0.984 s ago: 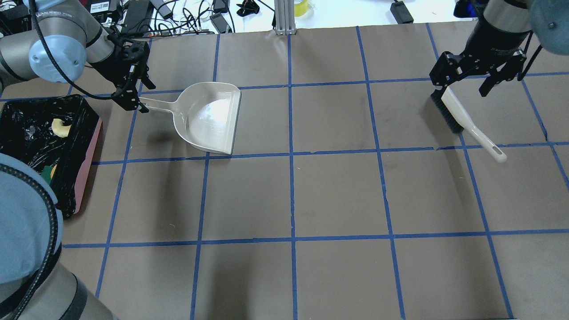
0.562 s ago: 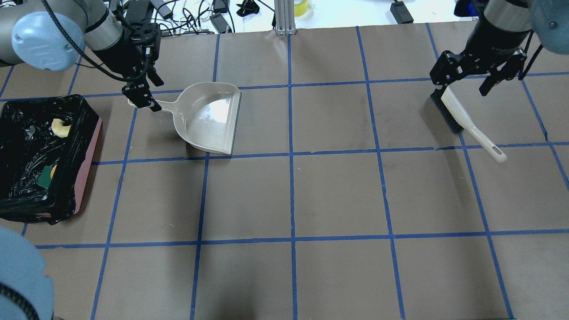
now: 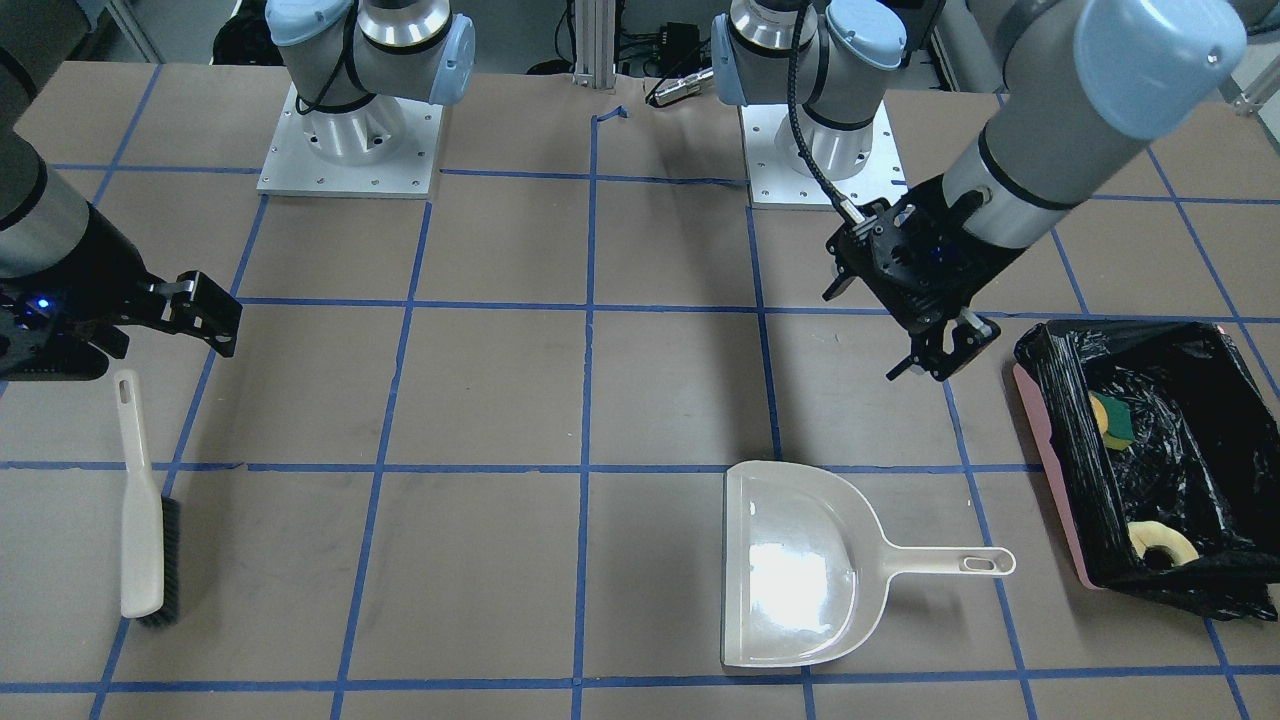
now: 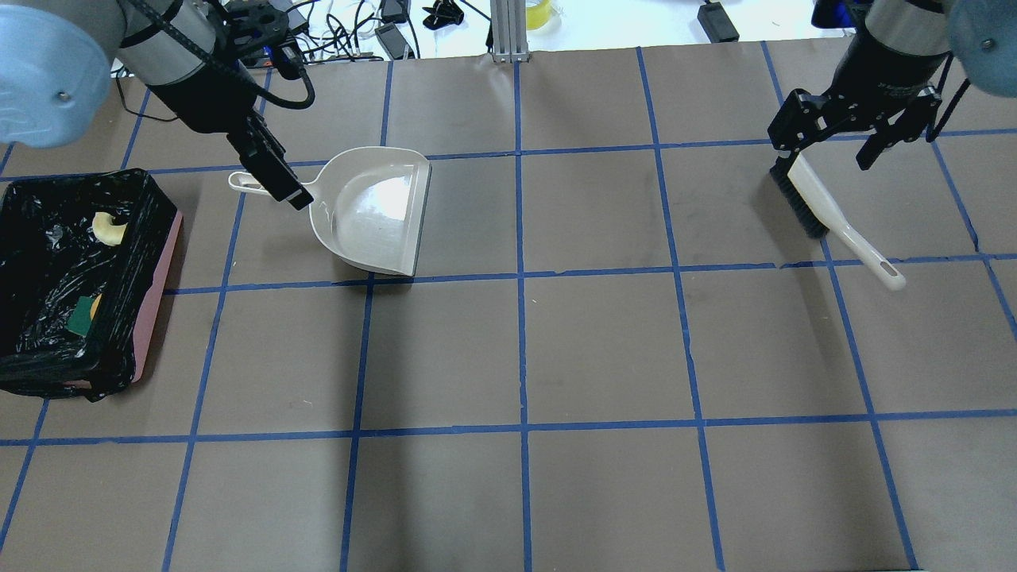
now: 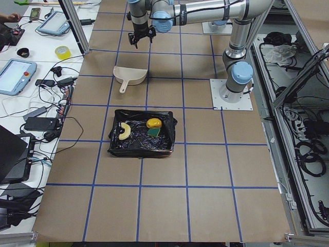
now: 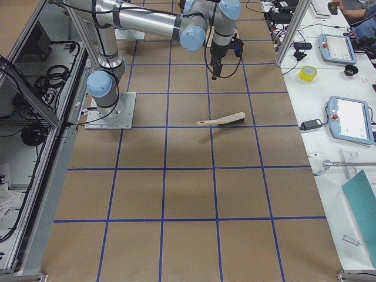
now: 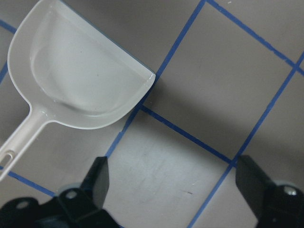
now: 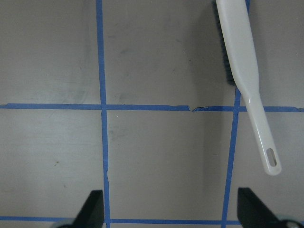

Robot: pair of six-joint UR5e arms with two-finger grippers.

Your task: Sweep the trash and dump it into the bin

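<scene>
The bin point(image 4: 155, 262), pink and lined with a black bag, stands at the table's left end. In it lie the pale crescent point(image 4: 109, 229), the green-sided sponge point(image 4: 79, 315) and the orange lump point(image 5: 153, 123). The cream dustpan point(image 4: 373, 214) lies empty on the table to the right of the bin. My left gripper point(image 4: 274, 179) hangs open and empty above its handle; the dustpan also shows in the left wrist view point(image 7: 80, 76). My right gripper point(image 4: 826, 151) is open and empty above the brush point(image 4: 826, 210), which lies flat on the table.
Cables, power bricks and a tape roll lie beyond the table's far edge point(image 4: 357, 32). An aluminium post point(image 4: 508, 32) stands at the far middle. The two arm bases point(image 3: 350, 140) are bolted at the robot's side of the table.
My left gripper has lifted from the end of the dustpan handle and moved right, and the left arm has swung up. The dustpan, the brush and the right gripper have stayed put.
</scene>
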